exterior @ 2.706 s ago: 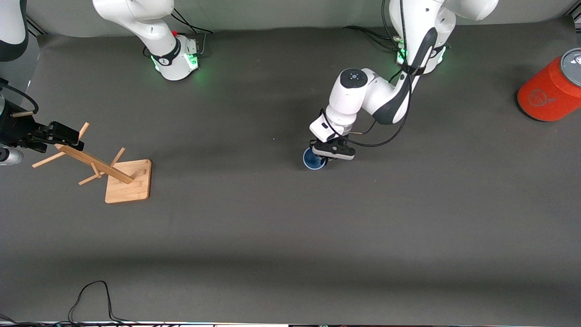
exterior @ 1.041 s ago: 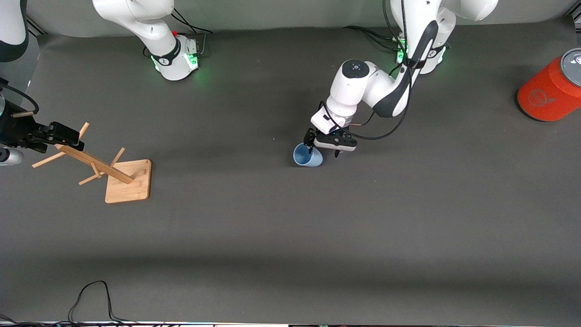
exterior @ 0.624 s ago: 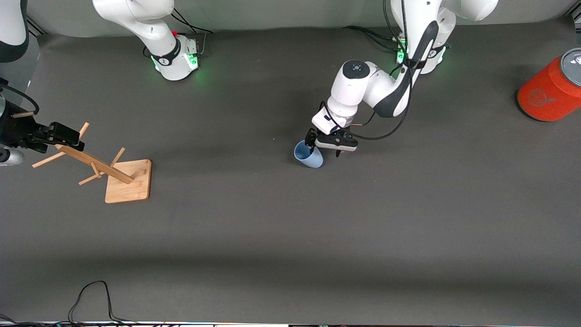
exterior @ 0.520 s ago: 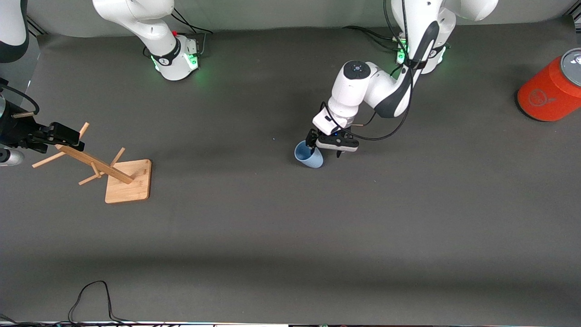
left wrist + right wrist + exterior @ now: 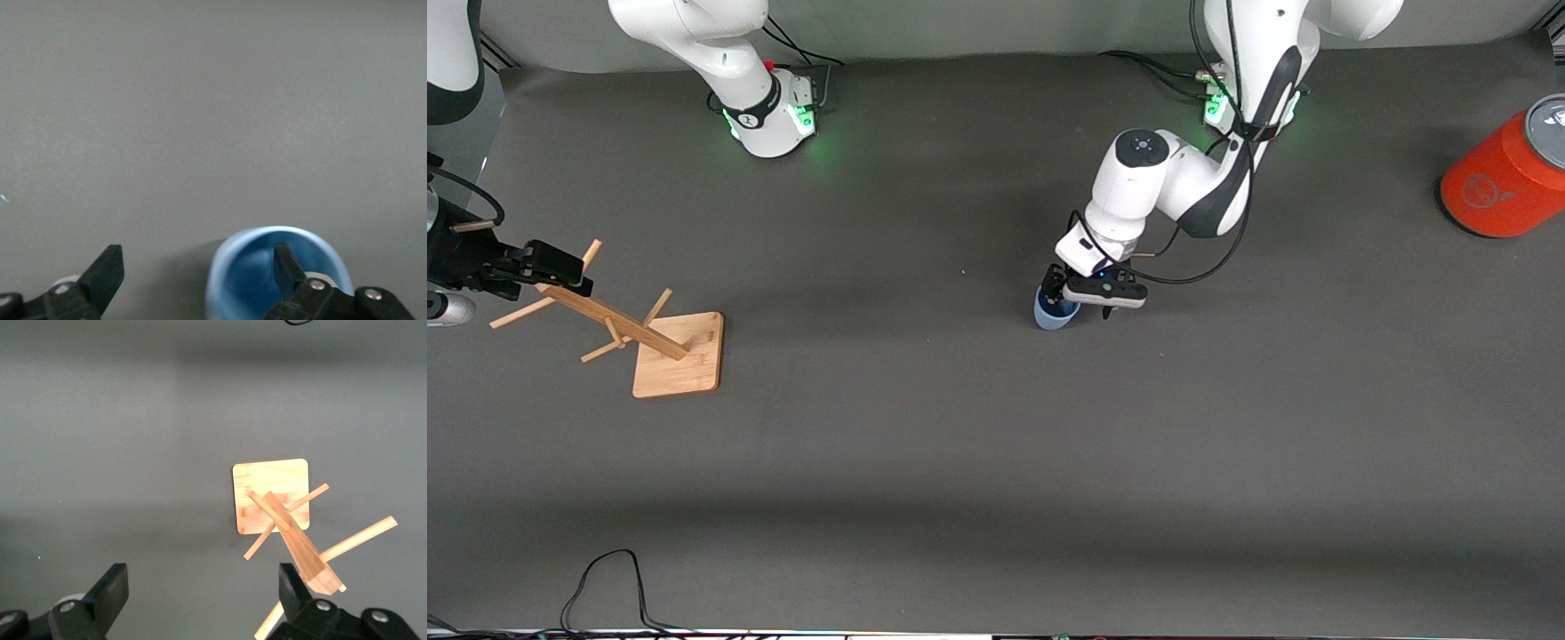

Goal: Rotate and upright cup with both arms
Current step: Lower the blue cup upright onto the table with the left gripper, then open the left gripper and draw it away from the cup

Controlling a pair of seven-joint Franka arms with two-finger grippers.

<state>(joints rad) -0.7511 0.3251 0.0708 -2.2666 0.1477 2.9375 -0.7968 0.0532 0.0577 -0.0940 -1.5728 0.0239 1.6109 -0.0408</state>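
Small pale-blue tapered plastic cup (image 5: 1055,313), tilted a moment ago, now stands upright on the counter (image 5: 978,444), one finger of the left gripper (image 5: 1086,294) inside its rim, fingers apart; right gripper (image 5: 200,593) waits open over the wooden peg rack (image 5: 283,513).

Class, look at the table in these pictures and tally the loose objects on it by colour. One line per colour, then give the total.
Pale-blue: 1, the small matte plastic tapered cup
Orange: 1, the large cylinder container with a grey top
Light wood: 1, the wooden peg rack on a square base
Total: 3
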